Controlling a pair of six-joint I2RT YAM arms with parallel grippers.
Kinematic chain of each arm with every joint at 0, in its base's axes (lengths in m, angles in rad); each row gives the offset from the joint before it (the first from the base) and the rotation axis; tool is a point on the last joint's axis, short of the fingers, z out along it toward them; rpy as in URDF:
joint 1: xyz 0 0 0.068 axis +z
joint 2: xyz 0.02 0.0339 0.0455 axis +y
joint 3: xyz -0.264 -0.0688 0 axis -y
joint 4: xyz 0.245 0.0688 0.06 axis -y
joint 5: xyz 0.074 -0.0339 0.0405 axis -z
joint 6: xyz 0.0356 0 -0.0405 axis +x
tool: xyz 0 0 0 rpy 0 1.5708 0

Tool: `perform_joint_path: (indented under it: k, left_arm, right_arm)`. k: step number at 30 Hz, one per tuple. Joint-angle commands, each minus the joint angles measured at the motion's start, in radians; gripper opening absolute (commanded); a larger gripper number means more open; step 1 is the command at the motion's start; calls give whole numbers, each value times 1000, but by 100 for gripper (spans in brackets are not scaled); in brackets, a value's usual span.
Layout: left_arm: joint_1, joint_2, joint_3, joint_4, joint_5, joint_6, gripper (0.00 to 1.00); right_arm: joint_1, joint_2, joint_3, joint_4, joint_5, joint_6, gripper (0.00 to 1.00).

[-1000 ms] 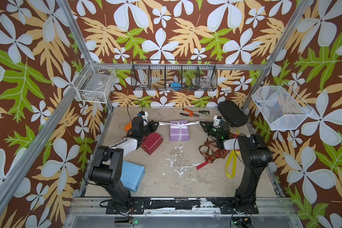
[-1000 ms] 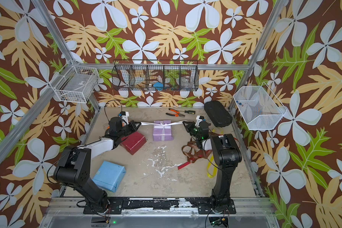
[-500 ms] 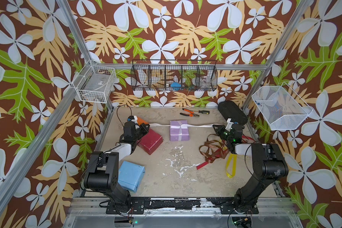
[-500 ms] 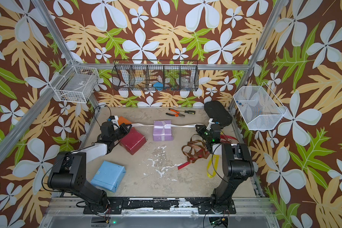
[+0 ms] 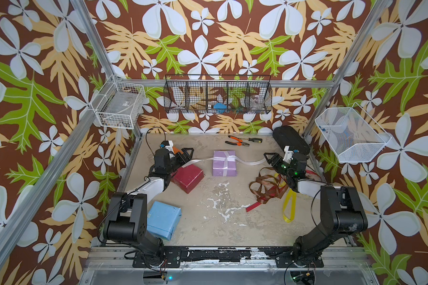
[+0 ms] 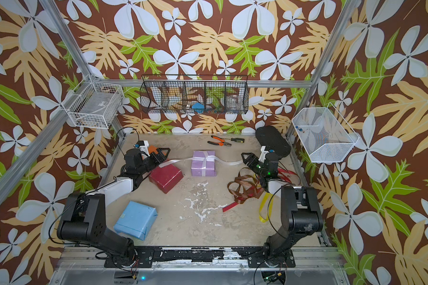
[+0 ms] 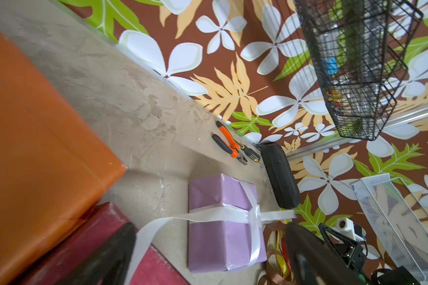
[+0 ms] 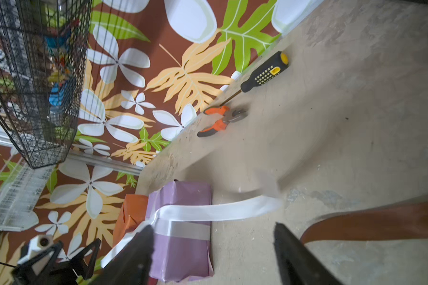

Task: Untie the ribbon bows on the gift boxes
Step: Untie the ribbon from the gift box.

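now left gripper (image 7: 208,232) and right gripper (image 8: 213,226) gape empty; black wire basket (image 6: 148,98) holds a glass jar (image 6: 233,101).

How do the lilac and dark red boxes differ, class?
The lilac box has the white ribbon wrapped round it; the dark red box has none tied on. The lilac box sits square to the back wall; the dark red box sits turned. Both are paper-wrapped boxes.
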Motion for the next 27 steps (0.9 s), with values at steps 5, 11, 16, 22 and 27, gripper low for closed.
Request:
perform_joint_path:
  k: [5, 11, 16, 22, 27]
  left_arm:
    - [-95, 112, 229, -102, -48, 141, 100]
    - [-132, 376, 519, -165, 32, 175, 100]
    - [-155, 574, 708, -188, 112, 178, 100]
    - [-187, 765, 934, -250, 198, 225, 100]
    - [-219, 878, 1056, -352, 284, 269, 100]
  right_arm:
    - [128, -29, 114, -294, 69, -282, 100]
    - [261, -18, 152, -333, 19, -352, 82]
    - [347, -16, 139, -341, -2, -349, 76]
    - [381, -60, 97, -342, -19, -334, 74]
    - [381, -135, 72, -368, 27, -361, 78]
